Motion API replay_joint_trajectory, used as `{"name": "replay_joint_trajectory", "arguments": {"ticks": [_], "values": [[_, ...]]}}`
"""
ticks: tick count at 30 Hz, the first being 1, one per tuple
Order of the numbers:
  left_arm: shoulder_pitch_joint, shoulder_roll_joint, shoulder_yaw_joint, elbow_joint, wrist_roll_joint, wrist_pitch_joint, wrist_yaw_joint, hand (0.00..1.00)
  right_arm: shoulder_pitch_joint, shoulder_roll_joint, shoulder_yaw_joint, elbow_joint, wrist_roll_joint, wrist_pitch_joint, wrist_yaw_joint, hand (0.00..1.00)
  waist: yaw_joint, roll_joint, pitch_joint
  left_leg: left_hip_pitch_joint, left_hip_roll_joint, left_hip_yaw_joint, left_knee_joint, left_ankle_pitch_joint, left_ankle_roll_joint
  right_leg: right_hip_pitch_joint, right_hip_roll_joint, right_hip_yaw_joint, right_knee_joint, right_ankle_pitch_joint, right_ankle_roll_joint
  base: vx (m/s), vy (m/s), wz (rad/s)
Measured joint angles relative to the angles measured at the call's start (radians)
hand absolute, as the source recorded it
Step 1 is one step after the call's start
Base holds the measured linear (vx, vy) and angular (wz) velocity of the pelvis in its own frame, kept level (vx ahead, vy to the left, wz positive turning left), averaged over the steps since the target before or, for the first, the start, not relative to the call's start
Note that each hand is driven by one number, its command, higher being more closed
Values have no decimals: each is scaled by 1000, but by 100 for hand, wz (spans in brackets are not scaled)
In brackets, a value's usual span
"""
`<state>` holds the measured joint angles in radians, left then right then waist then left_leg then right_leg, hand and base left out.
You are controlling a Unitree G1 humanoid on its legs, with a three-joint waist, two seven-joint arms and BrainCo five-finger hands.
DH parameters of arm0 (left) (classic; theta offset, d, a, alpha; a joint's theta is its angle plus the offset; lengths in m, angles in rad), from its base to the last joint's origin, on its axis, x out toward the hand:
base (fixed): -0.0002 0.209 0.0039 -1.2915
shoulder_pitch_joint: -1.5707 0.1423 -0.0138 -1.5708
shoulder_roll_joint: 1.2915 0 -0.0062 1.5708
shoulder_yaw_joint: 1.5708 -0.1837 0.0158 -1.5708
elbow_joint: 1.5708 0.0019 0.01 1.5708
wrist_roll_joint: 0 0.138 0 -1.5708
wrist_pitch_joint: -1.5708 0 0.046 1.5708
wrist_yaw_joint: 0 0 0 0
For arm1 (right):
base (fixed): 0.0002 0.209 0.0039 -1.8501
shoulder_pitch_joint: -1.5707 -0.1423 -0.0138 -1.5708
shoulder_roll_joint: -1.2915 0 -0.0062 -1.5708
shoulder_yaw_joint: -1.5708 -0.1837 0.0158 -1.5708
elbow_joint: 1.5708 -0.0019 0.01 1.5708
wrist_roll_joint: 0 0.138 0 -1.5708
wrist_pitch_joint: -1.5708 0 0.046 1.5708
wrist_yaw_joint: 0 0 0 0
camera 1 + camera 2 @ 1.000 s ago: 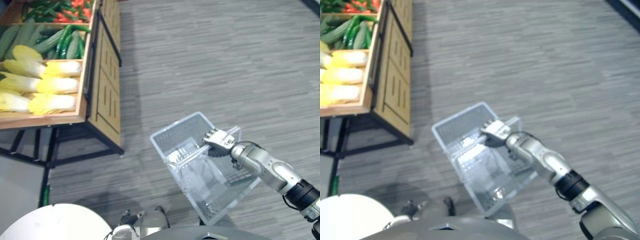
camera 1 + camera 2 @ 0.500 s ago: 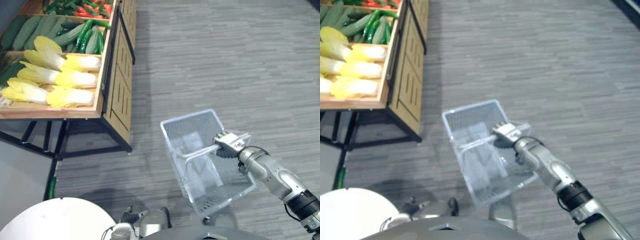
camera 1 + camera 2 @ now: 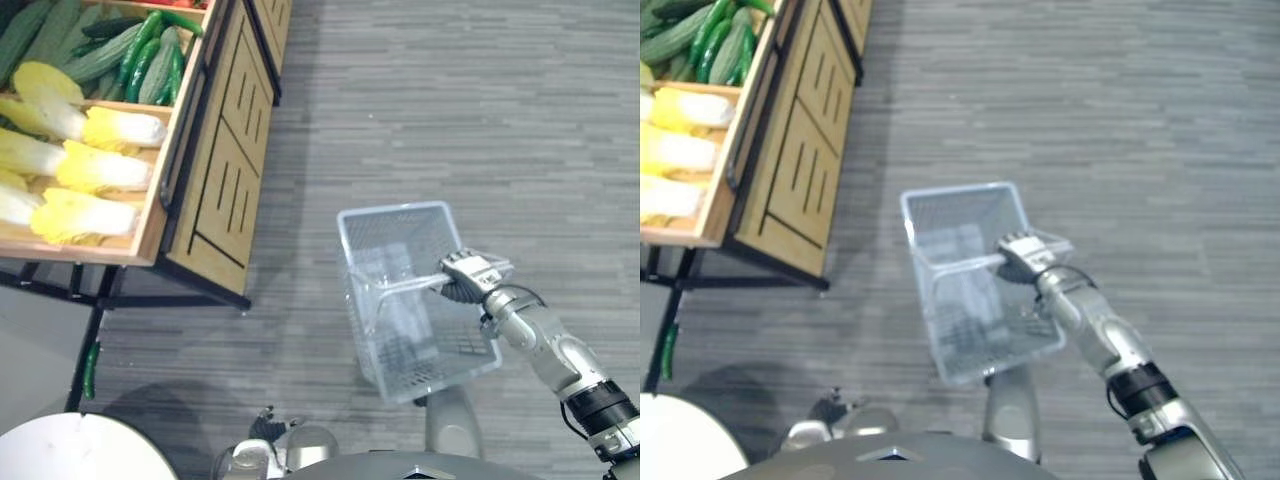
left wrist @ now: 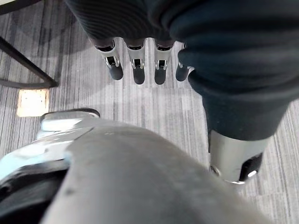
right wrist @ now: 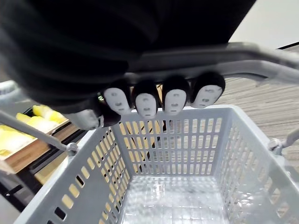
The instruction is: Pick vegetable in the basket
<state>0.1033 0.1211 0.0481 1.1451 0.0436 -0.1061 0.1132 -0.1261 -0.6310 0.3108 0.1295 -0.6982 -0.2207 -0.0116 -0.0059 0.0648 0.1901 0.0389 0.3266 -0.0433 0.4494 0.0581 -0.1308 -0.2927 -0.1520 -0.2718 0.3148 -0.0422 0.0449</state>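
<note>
Progress: the task is judged to be at an early stage, with no vegetable yet collected.

- The pale grey perforated plastic shopping basket (image 3: 392, 209) is carried above the grey striped floor, just beside the wooden slatted produce stand (image 3: 215, 190). Its inside is seen bare in the right wrist view; no vegetable lies in it.
- The right hand (image 3: 470, 272) is clenched round the basket's grey bar handle (image 5: 210, 58); the white-tipped fingers (image 5: 147, 100) are curled under the bar.
- The left hand (image 4: 135, 65) is seen low, over the floor, fingers hanging loose and straight, nothing held.
- The vegetables are nearly all on the stand: pale yellow-and-white leafy cabbages (image 3: 95, 170) in the near tray, long green cucumbers (image 3: 150, 65) in the tray behind. Neither hand is near them.
- A long green vegetable (image 3: 90, 370) is noted on the floor by the stand's dark leg; its kind cannot be told.

Left to do, as judged: the stand is to be reached with the free left hand, a vegetable grasped, and the vegetable placed in the basket.

Writing: no label, price tag or legible print is made out on the basket, the stand or the produce.
</note>
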Motion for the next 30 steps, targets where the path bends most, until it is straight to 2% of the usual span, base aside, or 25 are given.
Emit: {"name": "replay_joint_trajectory", "arguments": {"ticks": [1, 2, 3, 4, 5, 6, 8, 9, 11, 12, 13, 14, 15, 16, 17, 18, 21, 22, 23, 24, 25, 26, 27, 28, 30], "values": [[4, 0, 3, -10, -3, -1, 0, 0, 14, -12, -10, 0, 3, 1, 0, 100, 4, -11, 7, -48, 12, 3, 100, 83, 12, 50, 2, -16, -19, -24, -8, 552, -390, 65], [4, 1, 12, -39, -4, -1, -2, 0, 29, -29, -26, 1, 9, 4, 0, 100, 24, -15, 10, -137, 28, 41, 313, 45, 28, 137, 7, -44, -56, -51, -24, 436, -296, 41], [4, 1, 11, -43, -4, -1, -2, 0, 32, -30, -30, 0, 9, 5, 0, 100, 27, -15, 10, -153, 29, 57, 350, 30, 34, 157, 8, -50, -67, -53, -26, 415, -250, 40], [4, 2, 11, -55, -4, -2, -1, 0, 43, -38, -46, 1, 9, 7, 0, 100, 32, -17, 11, -206, 32, 132, 447, -31, 61, 236, 12, -77, -110, -65, -28, 423, -207, 60], [4, 3, 10, -68, -3, -2, 0, 0, 64, -37, -75, 1, 12, 10, -2, 100, 35, -21, 12, -270, 10, 216, 483, -99, 80, 320, 12, -118, -163, -76, -21, 488, -194, 69], [4, 3, 10, -74, -3, -3, 0, 0, 72, -37, -87, 1, 13, 10, -2, 100, 38, -22, 12, -298, 2, 256, 478, -118, 86, 345, 13, -134, -181, -79, -18, 447, -124, 75], [3, 3, 8, -81, -2, -3, 1, 0, 85, -37, -108, 0, 13, 11, -2, 100, 41, -23, 12, -371, -32, 397, 397, -153, 89, 398, 15, -177, -232, -82, -12, 294, -41, 50], [3, 2, 7, -79, -2, -2, 1, 0, 90, -38, -109, 0, 12, 12, -3, 100, 45, -24, 12, -387, -63, 468, 299, -159, 88, 413, 13, -194, -250, -83, -11, 253, 2, 33], [2, -1, 6, -69, 2, 0, 1, 0, 105, -36, -107, 0, 12, 12, -2, 100, 60, -24, 11, -384, -154, 563, -26, -138, 103, 457, 15, -218, -276, -106, 26, 368, 41, 21], [2, -2, 4, -65, 3, 1, 1, 0, 111, -36, -106, 0, 12, 10, -2, 100, 64, -23, 10, -378, -174, 564, -108, -114, 108, 470, 16, -221, -281, -115, 39, 425, 97, 4], [6, -6, -2, -56, 5, 1, 1, 0, 113, -36, -104, 0, 11, 9, -2, 100, 74, -15, 5, -360, -190, 583, -262, -50, 109, 498, 25, -219, -291, -131, 63, 540, 168, -1], [12, -11, 1, -46, 5, 3, 1, 0, 113, -31, -104, 4, 11, 8, -2, 100, 80, -2, -6, -346, -195, 592, -326, 41, 183, 540, 42, -211, -305, -150, 89, 546, 164, 8], [12, -6, 9, -46, 6, 5, 0, 0, 114, -17, -102, 12, 10, 9, -2, 100, 79, -18, -13, -332, -217, 593, -325, 26, 240, 555, 35, -213, -311, -154, 93, 470, 138, 33], [16, 8, 19, -51, 6, 5, 1, 0, 115, -10, -81, 26, 10, 10, -1, 100, 81, -65, -28, -333, -257, 588, -318, -1, 250, 557, -1, -207, -307, -143, 92, 493, 129, 50], [15, 22, 40, -50, 6, 9, 2, 0, 114, -5, -70, 33, 11, 9, 1, 100, 91, -93, -37, -333, -276, 584, -287, -34, 277, 560, -29, -194, -279, -123, 107, 399, 111, 43], [15, 21, 49, -50, 6, 11, 2, 0, 114, 1, -67, 35, 9, 9, 4, 100, 97, -102, -41, -327, -283, 583, -275, -52, 283, 557, -43, -183, -248, -115, 116, 591, 207, 36], [30, 20, 68, -51, 10, 24, 18, 0, 107, 49, -57, 48, 0, 10, 7, 100, 108, -115, -49, -235, -311, 554, -278, -126, 273, 464, -117, -102, 114, -34, 142, 493, 222, 31], [40, 25, 63, -54, 14, 24, 19, 0, 107, 73, -54, 55, 0, 9, 6, 100, 105, -120, -51, -196, -318, 536, -299, -140, 261, 401, -138, -42, 282, 47, 161, 348, 129, 36], [49, 36, 50, -60, 20, 26, 21, 0, 107, 96, -46, 64, 0, 6, 6, 100, 98, -131, -53, -153, -333, 511, -320, -150, 247, 327, -149, 25, 462, 101, 177, 519, 138, 75], [55, 45, 19, -60, 21, 31, 22, 0, 120, 112, -34, 79, 1, -4, 5, 100, 84, -139, -57, -82, -354, 455, -352, -161, 244, 220, -137, 99, 704, 86, 163, 432, 82, 84], [55, 48, 11, -62, 23, 31, 22, 0, 131, 115, -33, 83, 1, -5, 4, 100, 83, -136, -56, -50, -357, 436, -363, -166, 243, 186, -126, 121, 757, 70, 137, 480, 57, 117], [54, 48, -10, -66, 32, 30, 26, 0, 149, 121, -33, 83, -1, -5, 0, 100, 71, -128, -54, -6, -364, 377, -381, -178, 244, 124, -105, 123, 796, 22, 76, 299, 3, 102], [53, 49, -15, -71, 41, 30, 27, 0, 150, 122, -33, 82, -3, -4, -2, 100, 63, -128, -54, 10, -367, 345, -387, -180, 246, 97, -104, 114, 787, -13, 54, 369, -32, 147], [44, 59, -23, -72, 41, 29, 31, 0, 152, 116, -36, 82, -8, -2, -2, 100, 40, -128, -54, 38, -375, 287, -400, -181, 245, 45, -107, 95, 728, -66, 28, 384, -82, 153], [20, 59, -43, -72, 39, 30, 32, 0, 172, 116, -72, 85, -7, 3, -3, 100, 27, -122, -50, 70, -372, 171, -396, -196, 232, -11, -104, 78, 510, -89, 5, 464, -169, 179]]}}
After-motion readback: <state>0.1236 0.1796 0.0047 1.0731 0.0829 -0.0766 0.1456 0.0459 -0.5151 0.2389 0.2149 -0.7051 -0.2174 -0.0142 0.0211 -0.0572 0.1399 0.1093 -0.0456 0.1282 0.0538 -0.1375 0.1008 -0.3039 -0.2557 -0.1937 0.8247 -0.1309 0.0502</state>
